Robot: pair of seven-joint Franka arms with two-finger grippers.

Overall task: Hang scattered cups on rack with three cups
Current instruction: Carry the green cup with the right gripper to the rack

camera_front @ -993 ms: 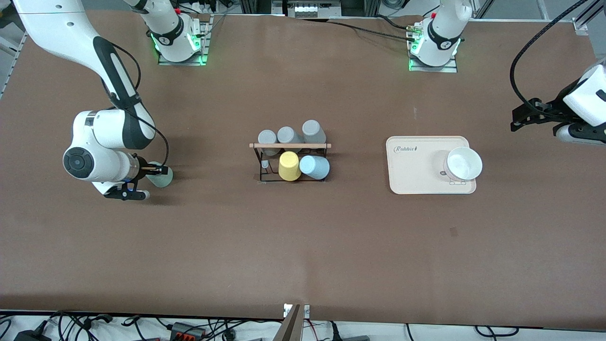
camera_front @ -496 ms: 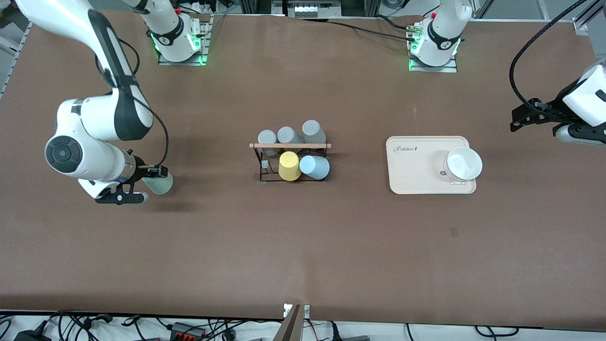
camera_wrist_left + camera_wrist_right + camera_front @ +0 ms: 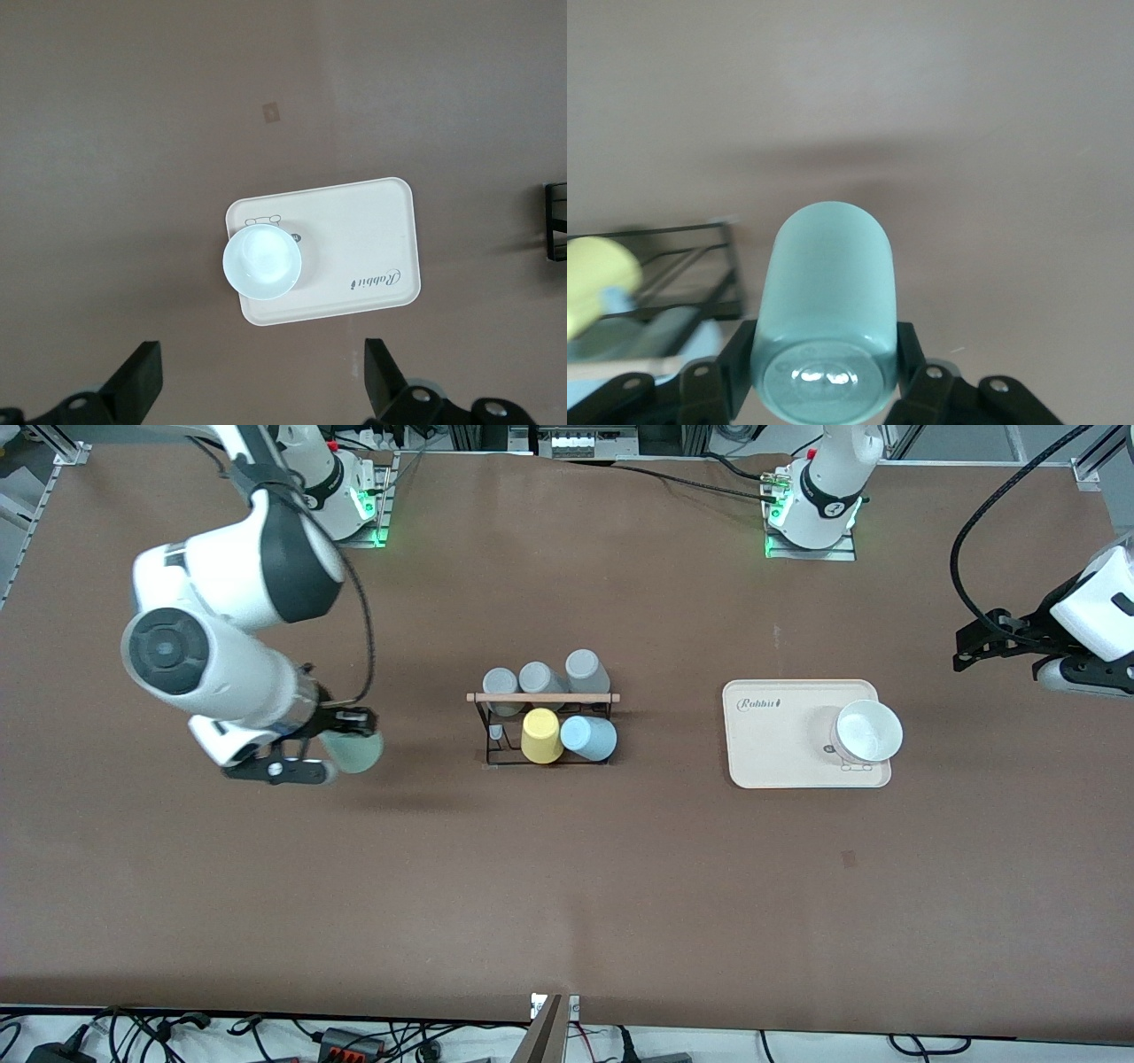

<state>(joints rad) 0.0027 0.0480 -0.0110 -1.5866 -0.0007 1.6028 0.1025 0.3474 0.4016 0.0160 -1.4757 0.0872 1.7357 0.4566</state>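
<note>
Pale mint green tapered plastic cup [image 3: 354,751] sits clamped between the two black fingers of the right gripper [image 3: 330,746], lifted over bare brown tabletop toward the right arm's end of the table from the small black wire-frame rack [image 3: 542,731]. In the right wrist view the cup [image 3: 826,312] is held upside down in the grip, its flat base toward the camera, with a finger [image 3: 917,367] pressed against each flank near that base.

On the rack, which has a light wooden rod [image 3: 542,697] across its top, the light blue tapered cup [image 3: 588,738] hangs beside a yellow cup [image 3: 540,735], both on the side nearer the front camera. Three grey cups [image 3: 540,678] sit in the row farther from that camera.

The left gripper [image 3: 261,390] waits high over the table toward the left arm's end from the rack, its fingers spread wide apart and holding nothing. Below it lies a cream rectangular tray [image 3: 771,735] carrying a white round bowl [image 3: 868,731].
</note>
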